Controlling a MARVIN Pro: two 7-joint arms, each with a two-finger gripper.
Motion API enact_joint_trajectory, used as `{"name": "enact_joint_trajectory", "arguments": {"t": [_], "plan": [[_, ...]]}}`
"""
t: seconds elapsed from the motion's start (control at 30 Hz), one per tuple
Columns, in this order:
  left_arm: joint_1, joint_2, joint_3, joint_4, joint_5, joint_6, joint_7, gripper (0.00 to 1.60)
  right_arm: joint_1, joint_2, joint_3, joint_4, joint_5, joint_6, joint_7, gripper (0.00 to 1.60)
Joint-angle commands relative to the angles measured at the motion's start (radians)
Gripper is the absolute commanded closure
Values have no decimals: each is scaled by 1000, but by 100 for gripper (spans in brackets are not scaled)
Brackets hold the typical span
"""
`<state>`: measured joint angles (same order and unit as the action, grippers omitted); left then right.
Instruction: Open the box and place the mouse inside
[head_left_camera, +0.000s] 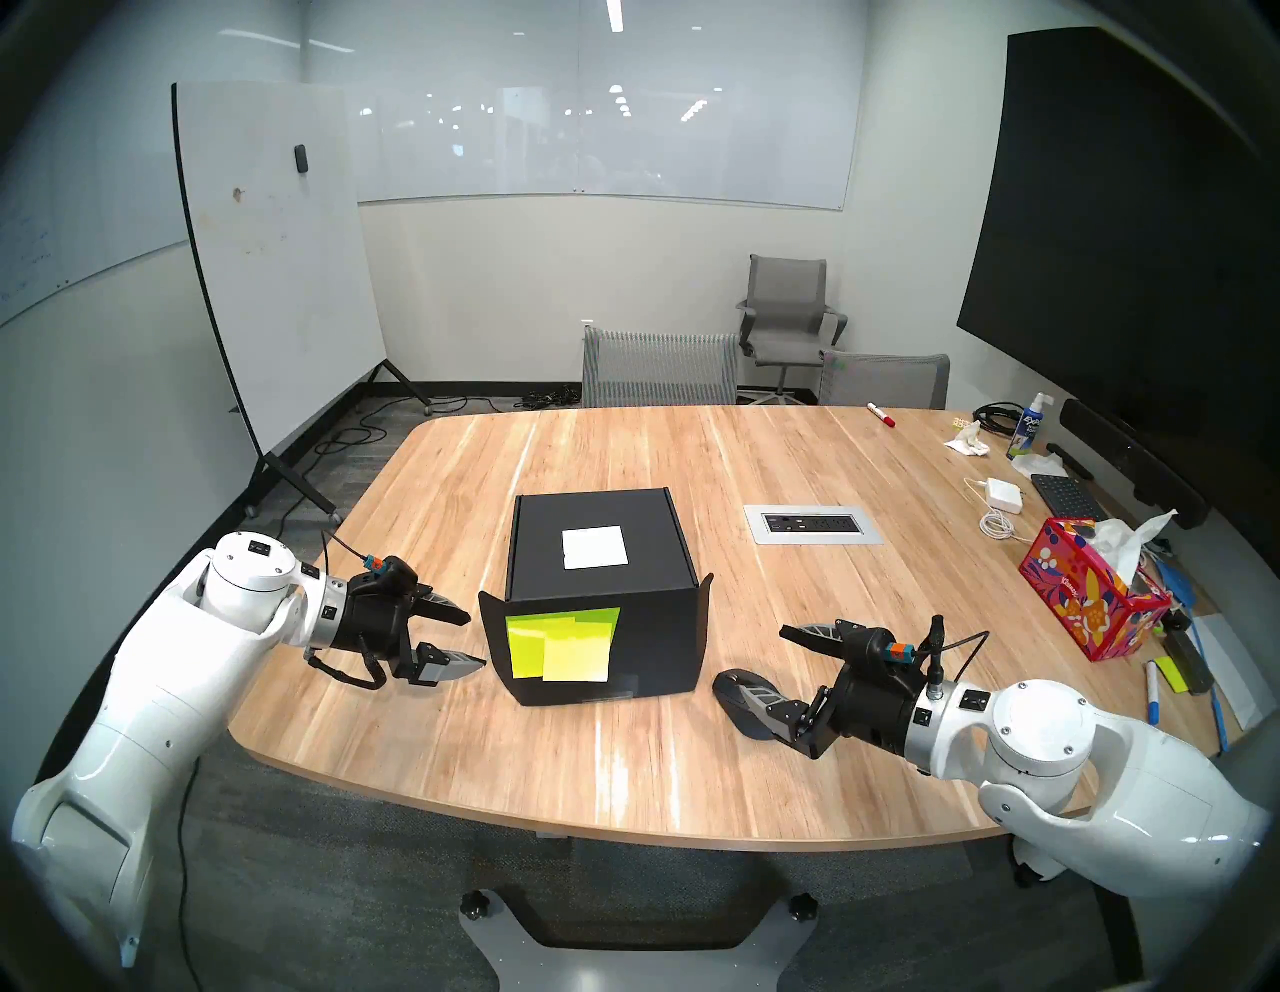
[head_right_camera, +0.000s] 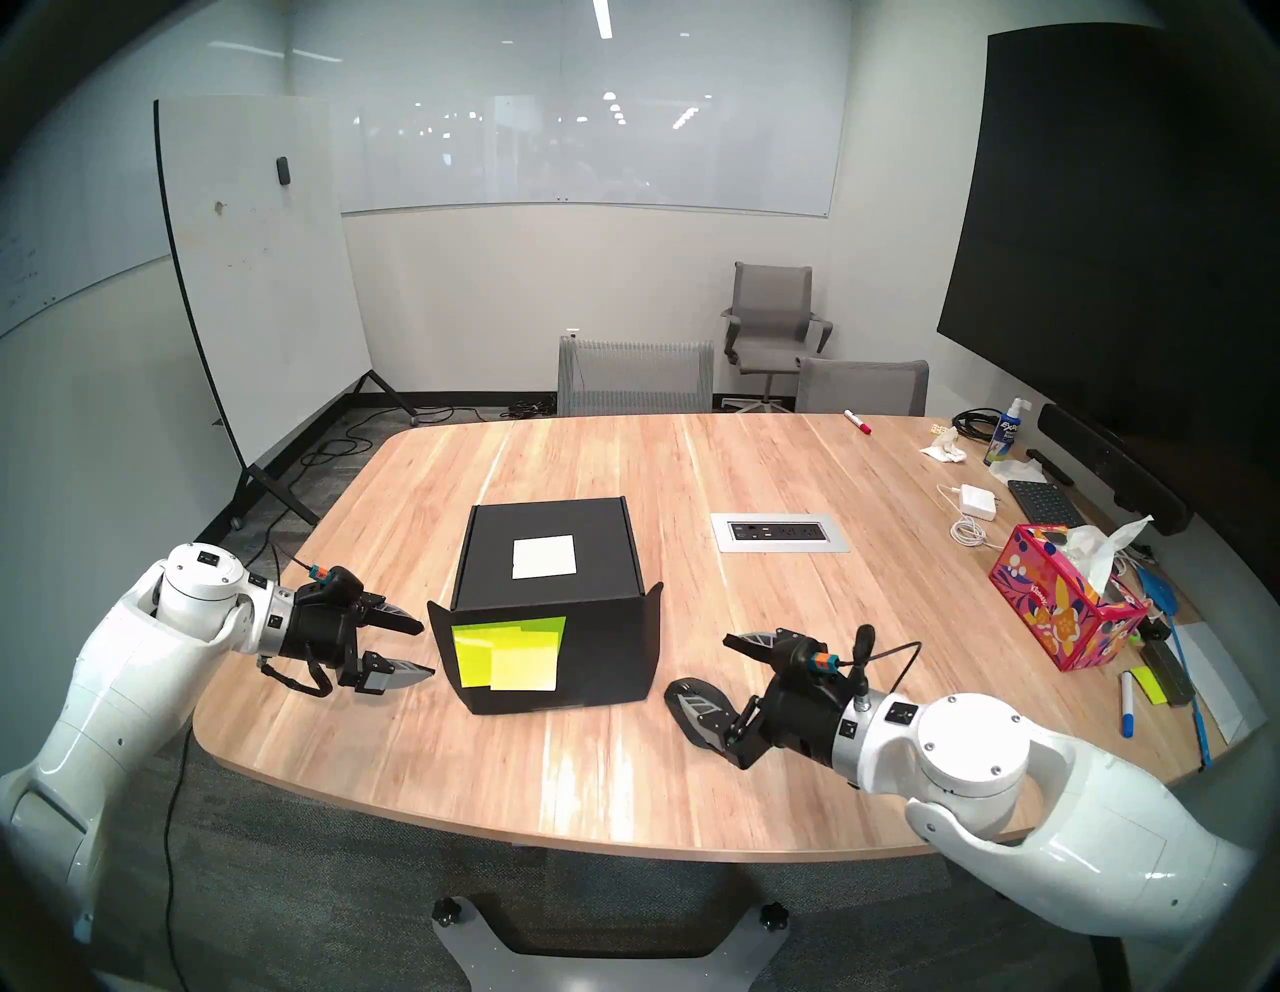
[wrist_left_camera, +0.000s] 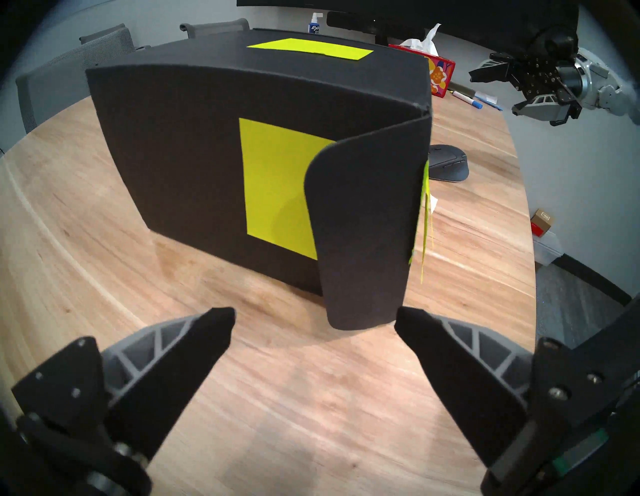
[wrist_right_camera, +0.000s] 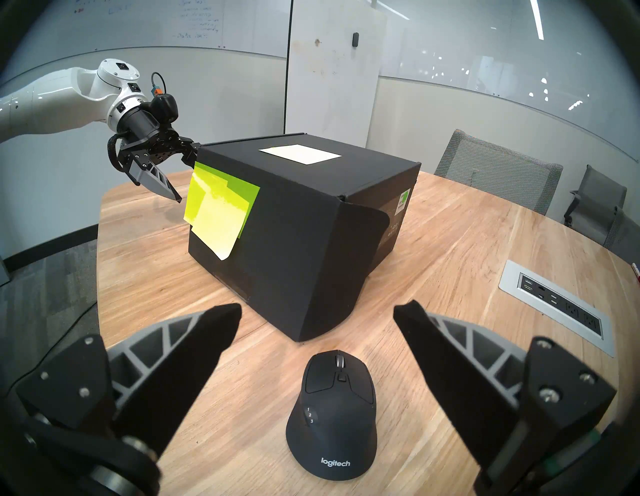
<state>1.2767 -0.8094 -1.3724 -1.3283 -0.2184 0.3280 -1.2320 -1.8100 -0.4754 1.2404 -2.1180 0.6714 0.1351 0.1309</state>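
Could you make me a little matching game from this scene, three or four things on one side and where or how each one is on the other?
Things:
1. mouse
2. box
3. tissue box
4. left gripper

Descriptions:
A. open, empty, beside the box's side flap
B. red and floral, far on the table's right side
C. black, lid down, yellow-green notes on its front
D. lying on the table below the open right gripper

Pairs: 1-D, 2-C, 3-B, 4-A
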Motion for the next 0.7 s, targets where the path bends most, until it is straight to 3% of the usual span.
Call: {"name": "enact_joint_trajectory", "arguments": {"t": [0.0,0.67], "plan": [[-25,-3,2,-4,-3,0,-9,0,6,-2,4,-15,-2,-9,2,0],[15,-9,1,-53,-12,13,3,0,6,-2,4,-15,-3,-9,2,0]]}}
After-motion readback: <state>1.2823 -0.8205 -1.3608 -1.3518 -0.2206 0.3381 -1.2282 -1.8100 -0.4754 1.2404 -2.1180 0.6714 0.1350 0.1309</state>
